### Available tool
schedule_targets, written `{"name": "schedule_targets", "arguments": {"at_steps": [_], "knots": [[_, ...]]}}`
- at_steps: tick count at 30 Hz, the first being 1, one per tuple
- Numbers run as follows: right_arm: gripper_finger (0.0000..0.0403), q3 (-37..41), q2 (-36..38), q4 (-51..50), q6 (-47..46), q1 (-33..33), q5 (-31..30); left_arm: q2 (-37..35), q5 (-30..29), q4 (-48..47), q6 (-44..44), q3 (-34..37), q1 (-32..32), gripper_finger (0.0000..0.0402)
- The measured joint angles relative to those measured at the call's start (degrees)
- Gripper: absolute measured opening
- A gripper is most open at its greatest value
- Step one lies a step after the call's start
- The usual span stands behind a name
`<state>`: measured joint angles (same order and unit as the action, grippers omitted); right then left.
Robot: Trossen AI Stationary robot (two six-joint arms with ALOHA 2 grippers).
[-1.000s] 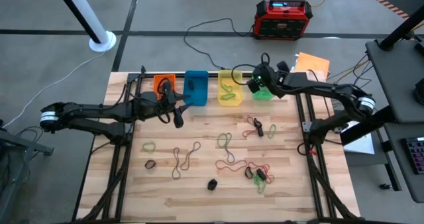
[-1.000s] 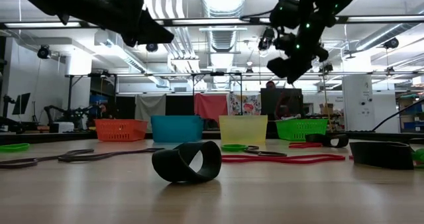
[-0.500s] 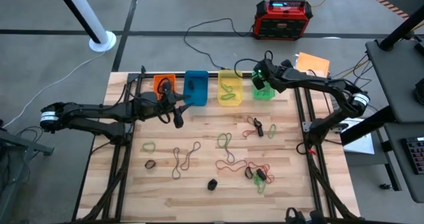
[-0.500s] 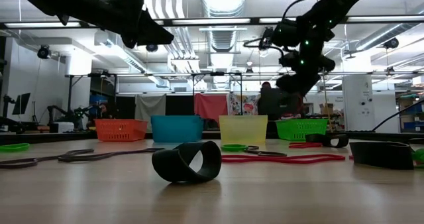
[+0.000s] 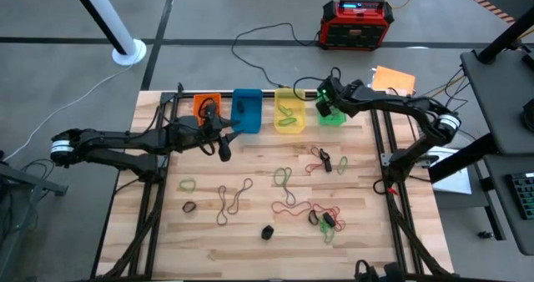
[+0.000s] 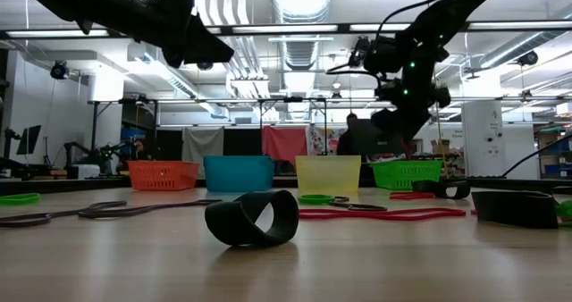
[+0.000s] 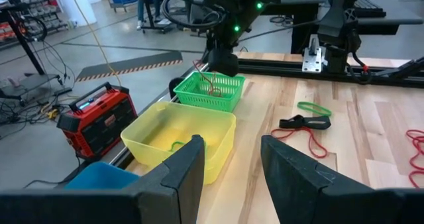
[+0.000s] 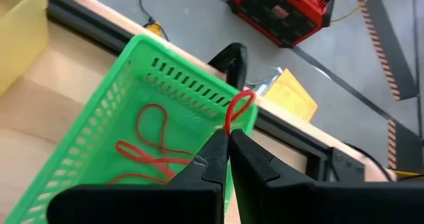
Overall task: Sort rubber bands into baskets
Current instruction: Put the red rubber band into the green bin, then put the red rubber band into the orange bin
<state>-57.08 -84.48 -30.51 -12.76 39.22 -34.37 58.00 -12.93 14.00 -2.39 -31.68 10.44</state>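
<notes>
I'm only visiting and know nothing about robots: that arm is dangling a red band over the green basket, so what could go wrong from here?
The right end effector pinches a thin red rubber band right above the far rim of the small green plastic basket. Released there, the band might drop outside onto the rail. Being floppy, it may also cling to a finger rather than fall.

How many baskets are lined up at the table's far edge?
4, side by side along the far edge: orange basket nearest the left arm, then blue basket, yellow basket, and green basket, partly covered by the right gripper.
</notes>
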Motion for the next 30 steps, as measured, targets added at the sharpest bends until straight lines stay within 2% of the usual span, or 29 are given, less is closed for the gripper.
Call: {"name": "schedule_targets", "arguments": {"at_steps": [7,16,19,24,30], "knots": [[0.0029,0.0,-0.8,2.6,-0.2,-0.1,3.4,0.0,0.0,-0.3,0.7,0.0,0.0,0.0134],[0.0113,0.0,-0.8,3.5,-1.6,-0.3,4.9,0.0,0.0,-2.9,3.4,0.0,0.0,0.0134],[0.0135,0.0,-0.4,4.0,-1.8,-1.3,9.5,0.0,0.0,-4.4,5.5,0.0,-0.2,0.0134],[0.0156,0.0,0.5,6.1,-1.0,-5.6,18.3,0.0,0.1,-7.9,10.7,0.0,-1.5,0.0134],[0.0157,0.0,2.9,6.6,2.4,-14.9,19.9,0.0,2.1,-10.6,17.8,0.0,-6.9,0.0134]]}}
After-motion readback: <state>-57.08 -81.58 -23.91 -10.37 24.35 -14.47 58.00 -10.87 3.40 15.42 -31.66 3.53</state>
